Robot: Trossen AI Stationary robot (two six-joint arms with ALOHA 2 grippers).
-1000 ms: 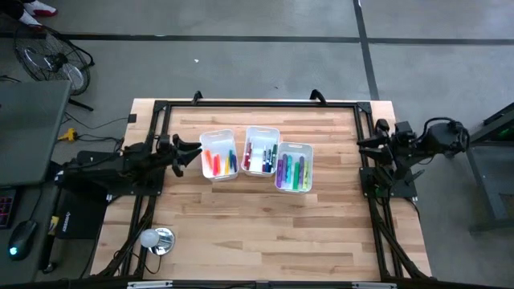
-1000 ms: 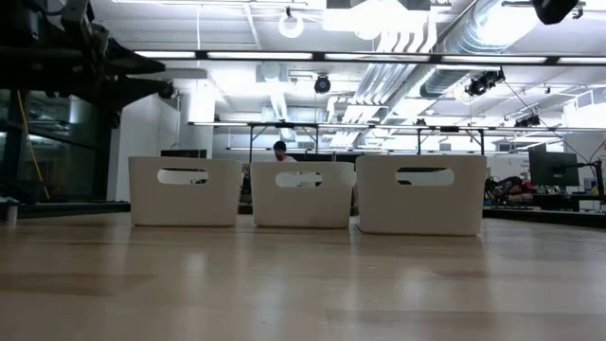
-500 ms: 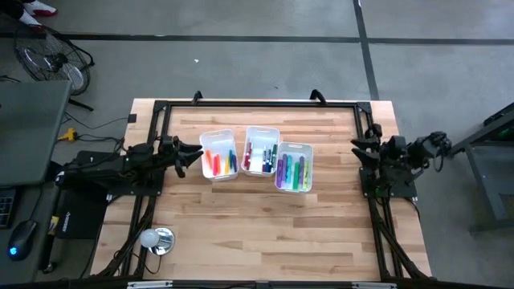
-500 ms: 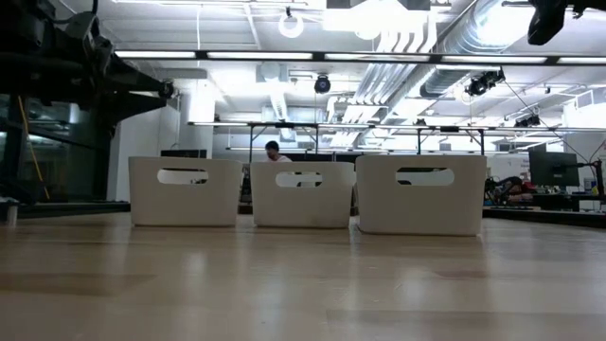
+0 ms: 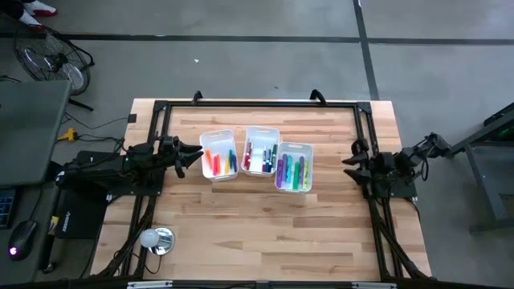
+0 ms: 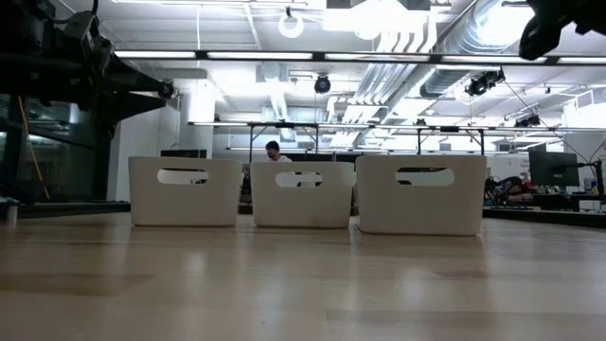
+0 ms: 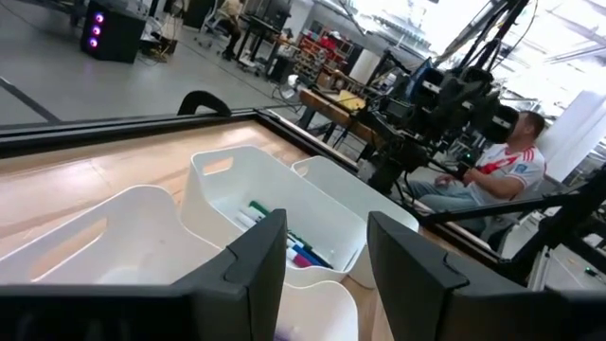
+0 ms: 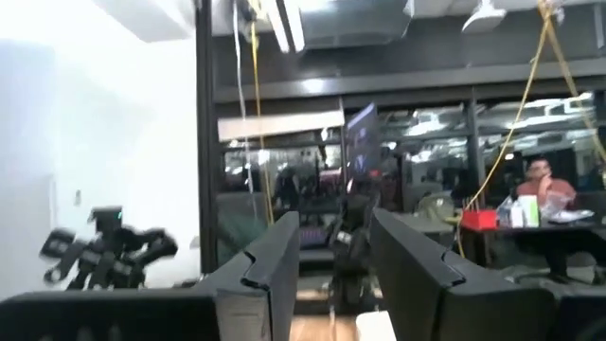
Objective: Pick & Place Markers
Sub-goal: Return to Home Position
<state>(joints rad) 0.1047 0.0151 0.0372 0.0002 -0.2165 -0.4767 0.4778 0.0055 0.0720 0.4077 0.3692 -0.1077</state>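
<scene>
Markers [image 5: 291, 170] in 3 bins [image 5: 262, 128] | left gripper [image 5: 197, 152] parted | right gripper [image 5: 351, 154] parted

We are in a large open robotics lab. A wooden table [image 5: 265, 233] stands on a bare concrete floor [image 5: 257, 68], with exposed ceiling ducts [image 6: 398, 57] and strip lights [image 6: 237, 55] overhead. Further workbenches [image 6: 284, 128], a monitor [image 6: 554, 169], hanging yellow cables [image 8: 549, 76] and a seated person [image 7: 502, 175] fill the room beyond.

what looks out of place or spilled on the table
Nothing stands out: the coloured felt-tip markers all lie inside the three white rectangular plastic bins, none on the wooden table. The right-hand bin sits slightly out of line.
</scene>
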